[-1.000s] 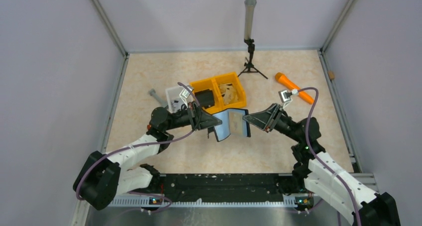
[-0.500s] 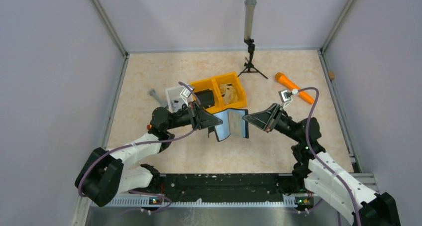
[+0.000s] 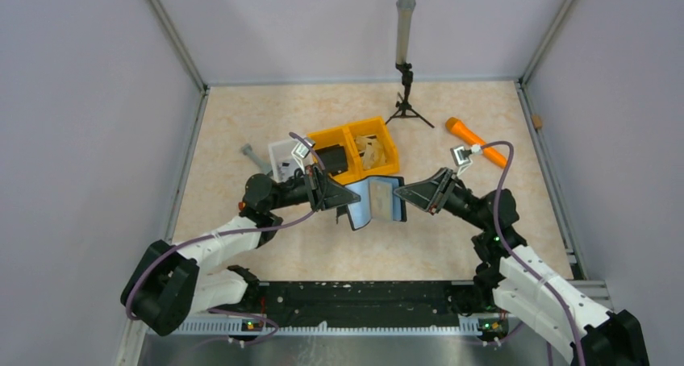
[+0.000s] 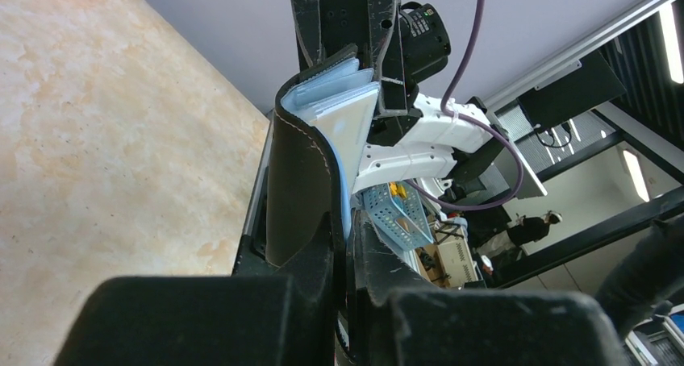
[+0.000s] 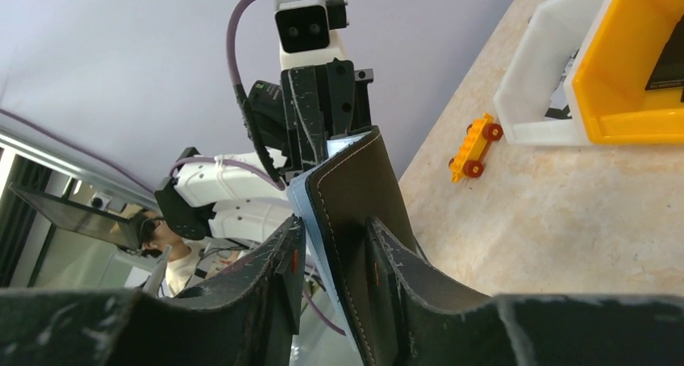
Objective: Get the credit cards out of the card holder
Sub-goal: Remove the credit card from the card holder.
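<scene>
The holder is held off the table, in the middle of the top view, opened like a book between the two arms. The left gripper is clamped on the left flap's outer edge, and in the left wrist view the black leather is pinched between its fingers. The right gripper is partly open, with its fingers on either side of the right flap; this is confirmed in the right wrist view. The fold runs roughly upright between the grippers, and the pale lining faces up and toward the arm bases. Stacked pale edges are seen in the pockets, but cards cannot be told from lining there. No card is seen lying on the table. Both grippers touch the holder, so neither is nearer. It is judged that the right one need not be released before a card can be pulled, and that the pull should be made along the pocket's opening direction, which is not resolved here. Behind the holder stands an orange bin with two compartments: a black block is held in the left one, a pale item, unidentified, in the right. A white tray sits just beside the bin; its contents are unclear.
</scene>
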You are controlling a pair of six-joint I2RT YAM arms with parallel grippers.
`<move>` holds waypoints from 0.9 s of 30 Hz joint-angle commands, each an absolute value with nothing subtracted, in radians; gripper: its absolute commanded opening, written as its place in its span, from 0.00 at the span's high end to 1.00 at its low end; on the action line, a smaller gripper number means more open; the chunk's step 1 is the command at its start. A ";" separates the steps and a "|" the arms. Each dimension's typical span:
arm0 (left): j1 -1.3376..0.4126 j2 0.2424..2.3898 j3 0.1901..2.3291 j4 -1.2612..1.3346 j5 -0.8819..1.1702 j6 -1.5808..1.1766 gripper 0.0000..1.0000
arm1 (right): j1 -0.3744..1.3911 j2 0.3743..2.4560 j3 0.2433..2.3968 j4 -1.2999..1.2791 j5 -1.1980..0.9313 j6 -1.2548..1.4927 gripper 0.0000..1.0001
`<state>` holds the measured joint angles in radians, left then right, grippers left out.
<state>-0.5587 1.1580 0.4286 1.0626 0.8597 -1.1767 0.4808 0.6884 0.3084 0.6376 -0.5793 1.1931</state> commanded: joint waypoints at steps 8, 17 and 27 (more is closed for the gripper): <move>-0.558 1.126 0.468 1.147 0.865 -1.186 1.00 | 0.472 0.693 0.303 0.767 -0.609 1.229 0.65; -0.557 1.122 0.466 1.156 0.860 -1.191 1.00 | 0.472 0.694 0.292 0.820 -0.620 1.259 0.68; -0.557 1.123 0.467 1.164 0.867 -1.198 1.00 | 0.472 0.701 0.292 0.824 -0.618 1.263 0.78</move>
<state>-0.5587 1.1473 0.4286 1.0836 0.8600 -1.1885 0.4808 0.6968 0.2939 0.7662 -0.6052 1.2610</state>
